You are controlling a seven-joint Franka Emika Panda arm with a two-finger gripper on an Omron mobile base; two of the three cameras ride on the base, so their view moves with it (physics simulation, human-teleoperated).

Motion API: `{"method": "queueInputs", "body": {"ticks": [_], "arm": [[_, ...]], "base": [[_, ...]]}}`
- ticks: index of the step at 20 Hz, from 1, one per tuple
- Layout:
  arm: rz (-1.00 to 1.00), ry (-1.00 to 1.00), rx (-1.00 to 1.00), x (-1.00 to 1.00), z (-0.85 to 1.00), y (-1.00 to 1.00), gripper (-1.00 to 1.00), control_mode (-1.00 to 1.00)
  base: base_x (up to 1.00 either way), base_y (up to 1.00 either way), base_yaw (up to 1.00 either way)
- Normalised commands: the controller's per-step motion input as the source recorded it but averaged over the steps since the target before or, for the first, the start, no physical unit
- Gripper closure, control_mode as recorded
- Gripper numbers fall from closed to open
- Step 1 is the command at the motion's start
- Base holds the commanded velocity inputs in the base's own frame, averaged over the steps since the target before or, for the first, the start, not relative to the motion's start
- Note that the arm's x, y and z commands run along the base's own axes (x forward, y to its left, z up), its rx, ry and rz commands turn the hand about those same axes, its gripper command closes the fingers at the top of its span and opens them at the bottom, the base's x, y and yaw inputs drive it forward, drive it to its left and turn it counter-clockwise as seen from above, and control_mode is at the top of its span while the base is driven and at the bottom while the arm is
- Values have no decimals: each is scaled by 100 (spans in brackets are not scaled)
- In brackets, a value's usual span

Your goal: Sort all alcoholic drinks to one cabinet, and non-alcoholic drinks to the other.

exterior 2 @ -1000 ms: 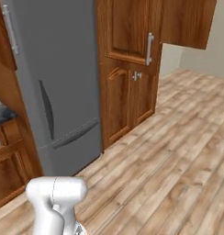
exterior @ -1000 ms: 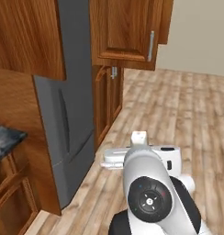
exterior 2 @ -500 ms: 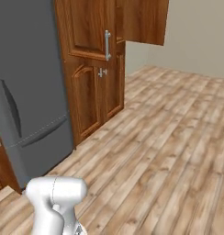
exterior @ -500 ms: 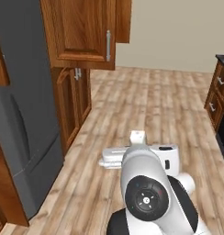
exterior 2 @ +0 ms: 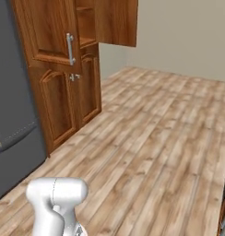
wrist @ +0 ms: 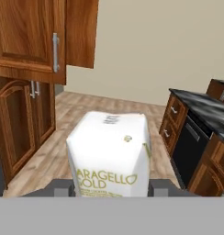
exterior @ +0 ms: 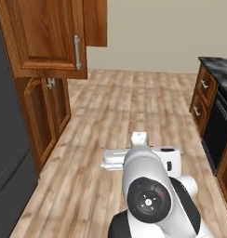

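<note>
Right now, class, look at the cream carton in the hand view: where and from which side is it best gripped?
Grip the carton across its two flat side walls, low on the body, coming from behind along the gripper axis. Its boxy shape offers parallel faces; it already sits between the fingers that way.

Carton [wrist: 111, 153]: cream-white, dark olive-gold lettering low on its front, a small greenish mark and a patch of fine grey print on top.
Arched-panel cabinet doors [exterior: 43, 109]: reddish-brown wood, visible grain, silver-grey handles.
Upper cabinet door [exterior 2: 45, 30]: same glossy red-brown, grey bar handle.
Fridge [exterior 2: 15, 115]: flat dark grey.
Floor [exterior 2: 151, 138]: light tan planks, streaked with darker brown.
Wall [exterior: 157, 32]: plain beige.
Countertop [wrist: 201, 103]: black, mottled with pale grey.
Arm [exterior: 148, 195]: white, dark grey joint cap.
</note>
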Motion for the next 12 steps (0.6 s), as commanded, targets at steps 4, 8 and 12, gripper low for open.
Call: {"method": "queueInputs", "body": {"ticks": [4, 8, 12], "arm": [[0, 0, 0, 0, 0, 0, 100, 100], [0, 0, 0, 0, 0, 0, 100, 100], [0, 0, 0, 0, 0, 0, 100, 100]], "base": [[54, -61, -18], [55, -55, -17], [54, -55, -16]]}}
